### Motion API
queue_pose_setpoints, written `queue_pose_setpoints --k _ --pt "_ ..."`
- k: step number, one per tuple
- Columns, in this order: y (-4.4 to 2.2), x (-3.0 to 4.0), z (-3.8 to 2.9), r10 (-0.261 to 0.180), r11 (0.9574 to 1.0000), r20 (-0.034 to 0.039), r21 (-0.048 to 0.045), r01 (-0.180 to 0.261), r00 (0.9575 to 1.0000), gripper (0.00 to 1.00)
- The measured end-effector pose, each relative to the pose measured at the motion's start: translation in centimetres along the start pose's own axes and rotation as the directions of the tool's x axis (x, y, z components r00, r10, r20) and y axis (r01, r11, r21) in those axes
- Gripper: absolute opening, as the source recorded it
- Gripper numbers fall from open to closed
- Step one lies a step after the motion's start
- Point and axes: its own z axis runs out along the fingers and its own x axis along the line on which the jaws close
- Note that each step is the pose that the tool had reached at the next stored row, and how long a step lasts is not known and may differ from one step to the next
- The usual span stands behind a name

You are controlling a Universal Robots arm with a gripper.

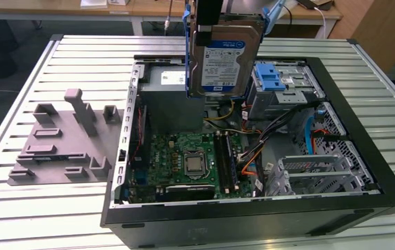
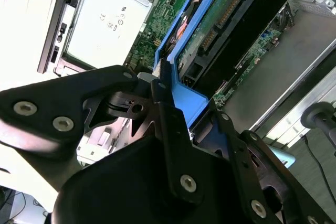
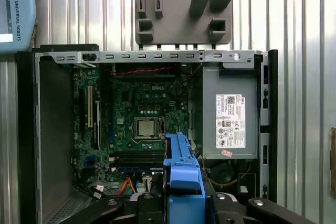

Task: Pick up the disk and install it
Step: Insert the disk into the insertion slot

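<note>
- Pinching the disk (image 1: 224, 57) by its blue carrier frame (image 2: 181, 51), with the tool (image 2: 163, 85) pressed together on the frame's end, as seen in the second wrist view.
- Carried on edge, with the label toward the exterior camera and the circuit side away. Probably gripped at the plastic so as to leave the drive body untouched and the frame's side rails free for sliding into a bay.
- Hanging in the air above the open case (image 1: 364, 172), over the stretch between the power supply (image 1: 166, 80) and the drive cage (image 1: 280, 83) with its blue latch.
- Not yet installed: touching no part of the case.
- Case laid on its side on the slatted tabletop (image 1: 45, 219), motherboard (image 1: 190, 156) facing up, presumably to allow access straight from above.
- Grey fixture block (image 1: 58, 146) lying on the tabletop just beside the case, on the exterior view's left.
- Arm pose: reaching in from above, wrist turned downward toward the case interior, gripping the upper end of the disk. Looking straight down past the frame in the first wrist view, onto motherboard and power supply.
</note>
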Motion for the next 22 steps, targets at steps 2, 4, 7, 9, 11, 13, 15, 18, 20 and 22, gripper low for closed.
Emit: queue_pose_setpoints --k 2,4,7,9,11,13,15,18,20,22 --pt "0.00 0.02 0.00 0.000 1.0000 0.0000 -0.0001 0.000 1.0000 0.36" --pt "-0.01 0.10 0.00 0.000 1.0000 0.0000 0.0000 0.000 1.0000 0.36" --pt "-0.01 0.25 0.00 0.000 1.0000 0.0000 0.0000 0.000 1.0000 0.36" --pt "-0.01 0.36 0.00 0.000 1.0000 0.0001 0.0000 0.000 1.0000 0.36" --pt "-0.01 0.48 0.00 0.000 1.0000 0.0000 0.0000 0.000 1.0000 0.36" --pt "-0.02 0.62 0.00 0.000 1.0000 0.0000 0.0000 0.000 1.0000 0.36" --pt "-0.02 0.76 0.00 0.000 1.0000 0.0000 0.0000 0.000 1.0000 0.36" --pt "-0.03 1.01 0.00 0.000 1.0000 0.0000 0.0000 0.000 1.0000 0.36" --pt "-0.03 1.18 0.00 0.000 1.0000 0.0000 0.0000 0.000 1.0000 0.36" --pt "-0.04 1.37 0.00 0.000 1.0000 0.0001 0.0000 0.000 1.0000 0.36"
